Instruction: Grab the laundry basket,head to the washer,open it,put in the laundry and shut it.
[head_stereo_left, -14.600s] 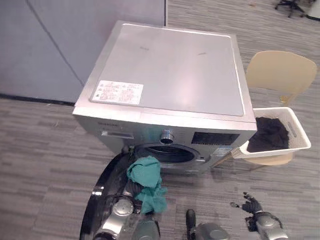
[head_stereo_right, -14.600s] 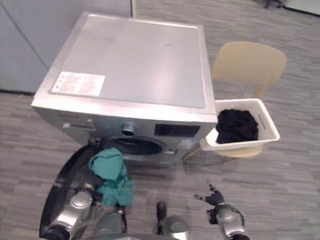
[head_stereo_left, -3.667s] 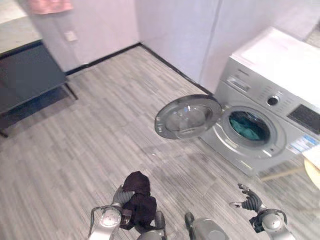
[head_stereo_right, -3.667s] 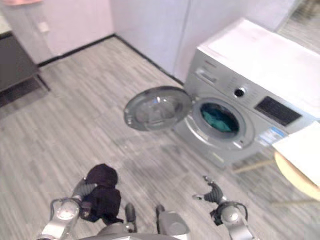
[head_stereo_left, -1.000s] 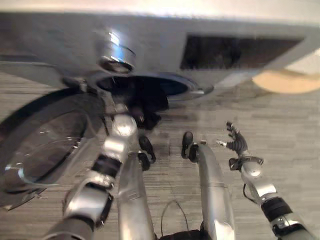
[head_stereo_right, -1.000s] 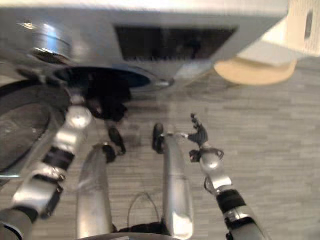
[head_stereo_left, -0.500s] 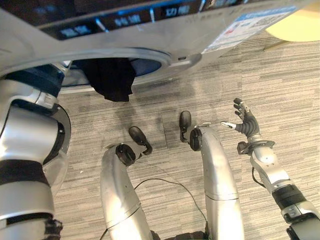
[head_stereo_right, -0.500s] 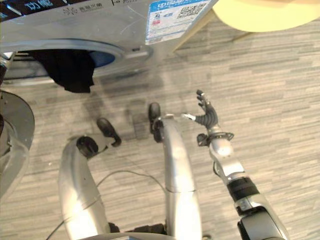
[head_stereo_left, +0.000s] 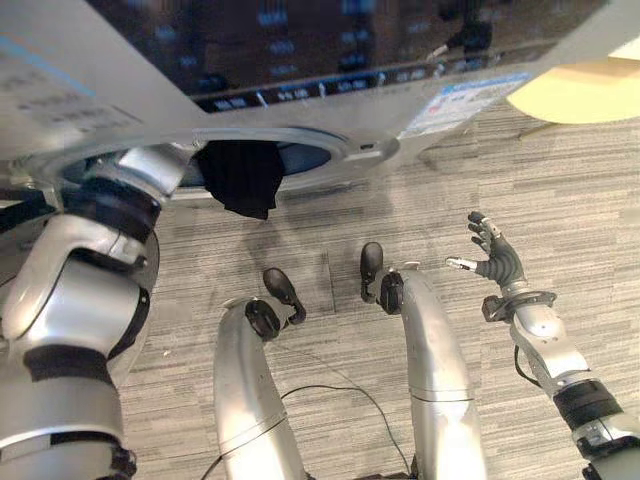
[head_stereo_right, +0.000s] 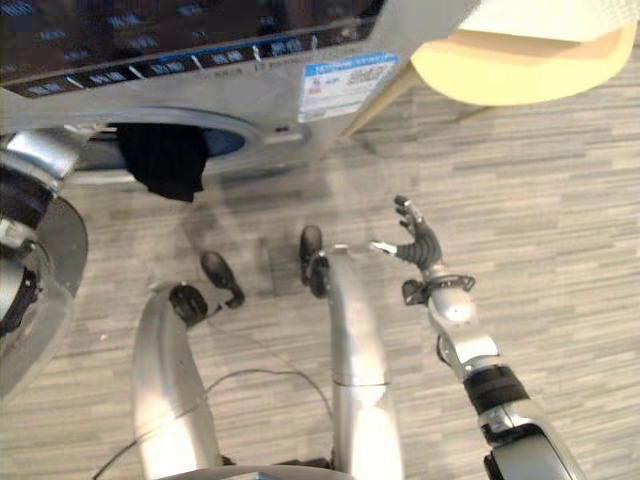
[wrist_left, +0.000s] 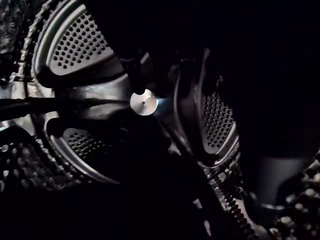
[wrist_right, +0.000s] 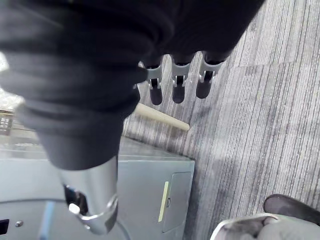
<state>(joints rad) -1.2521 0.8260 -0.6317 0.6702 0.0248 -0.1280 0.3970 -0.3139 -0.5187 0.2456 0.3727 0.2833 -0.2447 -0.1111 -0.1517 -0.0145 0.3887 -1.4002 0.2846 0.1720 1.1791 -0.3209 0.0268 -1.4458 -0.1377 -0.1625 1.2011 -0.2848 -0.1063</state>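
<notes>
The silver washer (head_stereo_left: 300, 110) fills the top of both eye views, its round opening (head_stereo_left: 335, 150) facing me. A black garment (head_stereo_left: 238, 178) hangs over the opening's lower rim, half in and half out. My left arm (head_stereo_left: 90, 270) reaches into the opening from the left, and its hand is hidden inside. The left wrist view looks at the dark perforated drum wall (wrist_left: 75, 45). My right hand (head_stereo_left: 495, 265) is raised over the floor to the right of the washer, open and holding nothing, its fingers (wrist_right: 178, 85) straight.
The washer's round door (head_stereo_right: 30, 290) stands swung open at the left, beside my left arm. A tan chair seat (head_stereo_right: 520, 65) sits right of the washer, with the white laundry basket (head_stereo_right: 545, 15) on it. Grey striped carpet (head_stereo_right: 560, 230) lies all around.
The camera has shifted a little. The black garment still hangs from the rim, my left arm stays in the opening, and my right hand stays raised and open.
</notes>
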